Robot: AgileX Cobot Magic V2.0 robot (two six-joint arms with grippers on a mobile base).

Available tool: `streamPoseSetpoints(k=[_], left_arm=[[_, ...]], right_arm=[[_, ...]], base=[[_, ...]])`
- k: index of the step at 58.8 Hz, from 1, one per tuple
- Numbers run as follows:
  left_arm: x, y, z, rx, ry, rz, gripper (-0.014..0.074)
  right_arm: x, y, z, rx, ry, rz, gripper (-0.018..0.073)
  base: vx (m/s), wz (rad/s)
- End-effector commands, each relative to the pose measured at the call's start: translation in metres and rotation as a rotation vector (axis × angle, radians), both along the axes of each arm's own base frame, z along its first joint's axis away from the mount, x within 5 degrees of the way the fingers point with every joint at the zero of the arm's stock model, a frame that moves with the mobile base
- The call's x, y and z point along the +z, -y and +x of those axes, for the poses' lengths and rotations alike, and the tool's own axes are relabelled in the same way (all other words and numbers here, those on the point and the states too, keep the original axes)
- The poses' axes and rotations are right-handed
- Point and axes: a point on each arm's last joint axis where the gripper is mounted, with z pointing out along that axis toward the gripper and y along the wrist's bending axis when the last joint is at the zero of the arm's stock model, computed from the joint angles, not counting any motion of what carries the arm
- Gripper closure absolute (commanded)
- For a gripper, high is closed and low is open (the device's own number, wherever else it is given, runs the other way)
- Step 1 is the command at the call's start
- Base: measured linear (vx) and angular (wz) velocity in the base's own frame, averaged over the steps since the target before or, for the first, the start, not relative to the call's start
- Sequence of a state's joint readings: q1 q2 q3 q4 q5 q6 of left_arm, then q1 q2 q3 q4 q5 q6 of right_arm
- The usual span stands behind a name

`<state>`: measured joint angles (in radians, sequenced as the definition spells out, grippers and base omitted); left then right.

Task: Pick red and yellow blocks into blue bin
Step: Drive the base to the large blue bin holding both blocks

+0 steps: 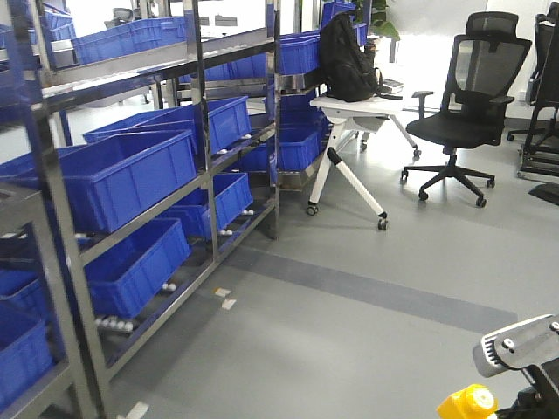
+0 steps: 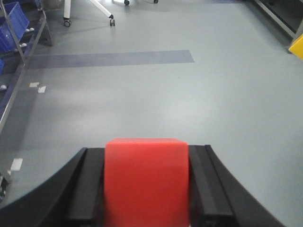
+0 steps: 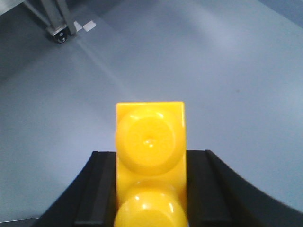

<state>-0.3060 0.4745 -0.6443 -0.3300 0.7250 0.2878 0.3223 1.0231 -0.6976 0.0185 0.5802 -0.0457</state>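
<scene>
1. The left wrist view alone shows the red cube (image 2: 147, 189). It sits clamped between the black fingers (image 2: 85, 189) of the left gripper (image 2: 147, 151), which is closed narrowly on both of its sides and holds it above the grey floor (image 2: 165, 94).
2. The right wrist view gives the close look at the yellow brick (image 3: 150, 137). Its two round studs face the camera, and the right gripper (image 3: 151, 153) presses in from either side. A rack foot with a caster (image 3: 59, 35) shows at the top left.
3. The front view shows only the brick's top, at the bottom right corner beside a grey arm part (image 1: 520, 345).
4. The front view shows the room most fully:
   - a steel rack (image 1: 201, 131) loaded with blue crates (image 1: 131, 179)
   - a white folding table (image 1: 336, 102) carrying a black backpack (image 1: 348, 57)
   - a black office chair (image 1: 476, 87) just beside the table
</scene>
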Motion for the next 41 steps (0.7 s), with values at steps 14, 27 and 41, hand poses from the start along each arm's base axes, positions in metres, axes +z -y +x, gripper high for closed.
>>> streamPoseSetpoints(k=[14,27,41], left_arm=[[0.0155,0.0003,0.0025,0.018,0.085,-0.059,0.0362],[0.0155,0.0003,0.0026,0.018,0.085,-0.059,0.0362],[0.0155,0.0003,0.0026,0.018,0.085,-0.059,0.0362]], right_arm=[[0.0163,-0.0008,0.0039,0.005,0.105,0.022,0.0328],[0.0163,-0.0008,0.0039,0.005,0.105,0.022,0.0328],[0.0163,-0.0008,0.0039,0.005,0.105,0.022,0.0328]], base=[[0.49,0.02],[0.47,0.19],[0.44,0.27]])
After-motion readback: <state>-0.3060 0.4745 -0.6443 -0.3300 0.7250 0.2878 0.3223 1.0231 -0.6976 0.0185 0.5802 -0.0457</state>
